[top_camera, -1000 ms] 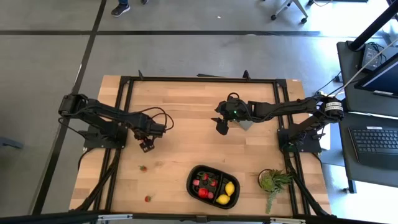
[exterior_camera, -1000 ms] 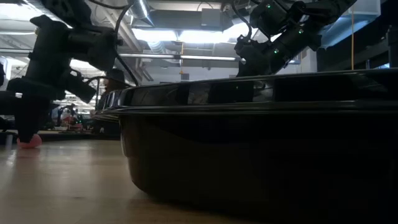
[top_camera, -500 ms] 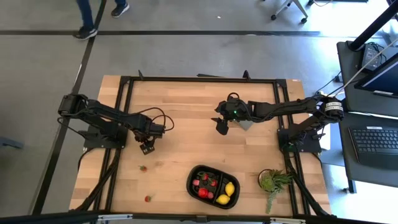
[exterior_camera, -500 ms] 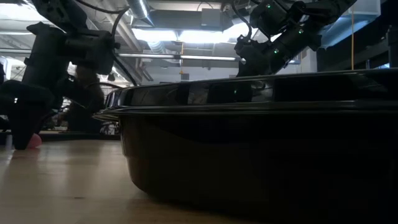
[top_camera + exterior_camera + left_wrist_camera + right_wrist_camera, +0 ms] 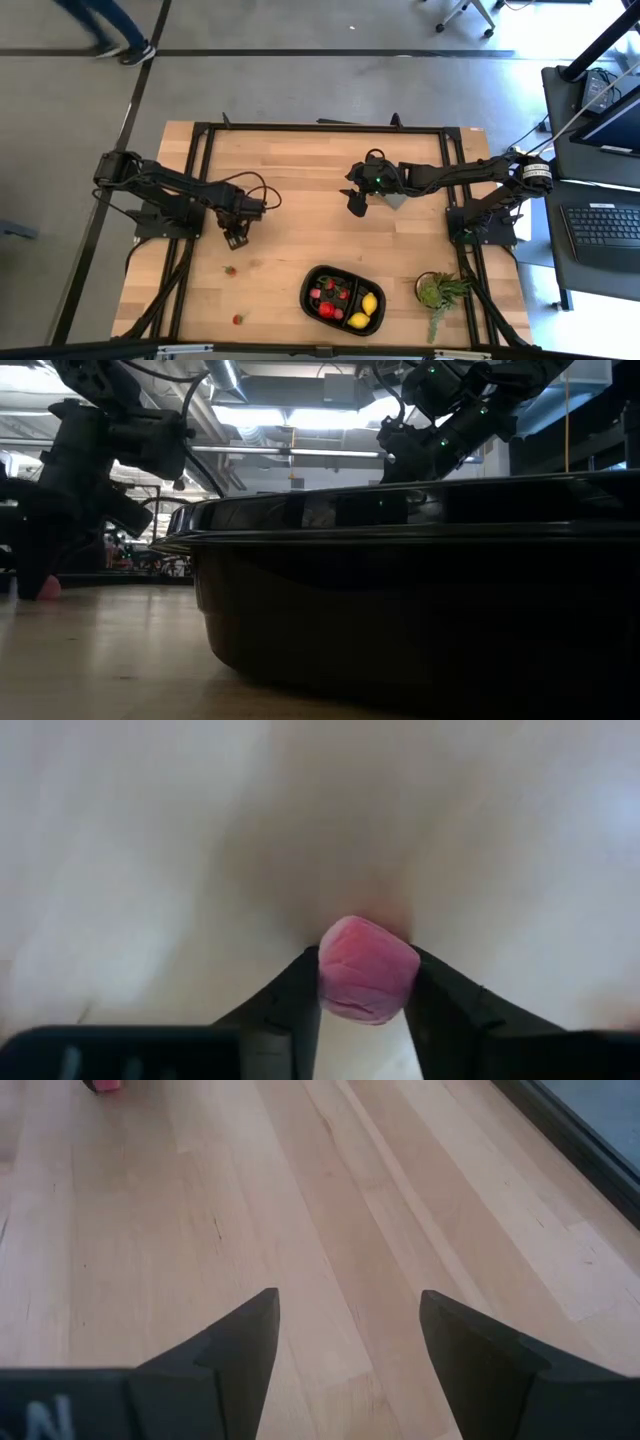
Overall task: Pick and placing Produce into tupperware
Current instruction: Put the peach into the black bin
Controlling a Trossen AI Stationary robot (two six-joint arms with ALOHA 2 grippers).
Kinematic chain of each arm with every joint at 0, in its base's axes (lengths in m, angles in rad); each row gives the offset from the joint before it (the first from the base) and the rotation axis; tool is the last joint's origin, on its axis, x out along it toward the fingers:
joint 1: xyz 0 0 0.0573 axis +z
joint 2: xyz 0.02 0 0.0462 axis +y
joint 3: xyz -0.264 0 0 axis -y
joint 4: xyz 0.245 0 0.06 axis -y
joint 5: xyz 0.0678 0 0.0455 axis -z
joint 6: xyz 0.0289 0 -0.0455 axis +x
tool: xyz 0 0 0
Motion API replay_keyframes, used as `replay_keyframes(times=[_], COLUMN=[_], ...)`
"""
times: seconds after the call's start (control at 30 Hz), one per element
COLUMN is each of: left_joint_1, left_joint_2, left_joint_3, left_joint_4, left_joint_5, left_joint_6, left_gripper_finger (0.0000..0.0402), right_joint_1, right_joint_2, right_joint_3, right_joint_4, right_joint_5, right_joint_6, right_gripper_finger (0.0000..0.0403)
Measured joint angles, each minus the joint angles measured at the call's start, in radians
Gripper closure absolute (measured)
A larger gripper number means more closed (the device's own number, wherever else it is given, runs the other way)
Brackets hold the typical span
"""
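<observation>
The left claw (image 5: 362, 985) is seen clamped on a pink-red fruit piece (image 5: 366, 969), which is held between the two fingers (image 5: 290, 1005) just above or on the tabletop (image 5: 300, 190); contact with the wood cannot be told from the wrist view. From the high view the left claw (image 5: 236, 236) is placed well apart from the tupperware (image 5: 345, 297), the black tray lying beyond it toward the front edge, on the side where the right arm works. In the tray, two yellow lemons (image 5: 370, 303) and several red pieces are already held. Two further red bits (image 5: 230, 269) lie on the bare wood near the left claw, on its front-edge side. The right claw (image 5: 345, 1350) is held with its fingers apart and empty over bare wood, and it waits near the middle of the tabletop (image 5: 355, 203). For the step in hand, the grip should be confirmed as centred on the piece before any lift, since the piece is small and rounded and may squirt out sideways. The lift should be made straight up, then carried over the tray rim, and release should be made low inside a compartment so that the piece does not bounce out.
</observation>
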Motion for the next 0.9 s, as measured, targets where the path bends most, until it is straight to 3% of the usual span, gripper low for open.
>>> replay_keyframes(times=[0.23,0.4,0.5,0.73,0.9], left_joint_1=[-0.002,-0.02,-0.045,-0.147,-0.2], left_joint_2=[0.002,0.002,0.002,0.026,0.147], left_joint_3=[0.026,0.072,0.114,0.209,0.275], left_joint_4=[0.165,0.464,0.619,0.791,0.859], left_joint_5=[0.278,0.406,0.381,0.079,0.036], left_joint_6=[0.149,0.205,0.272,0.476,0.562], left_gripper_finger=[0.0322,0.0313,0.0314,0.0322,0.0308], right_joint_1=[0.0,0.0,0.0,0.0,0.0], right_joint_2=[0.0,0.0,0.0,0.0,0.0], right_joint_3=[0.0,0.0,0.0,0.0,0.0], right_joint_4=[0.0,0.017,0.031,0.036,0.038], right_joint_5=[0.0,0.0,0.0,0.0,0.0], right_joint_6=[-0.017,-0.027,-0.036,-0.05,-0.05], right_gripper_finger=[0.016,0.0159,0.0159,0.0159,0.0159])
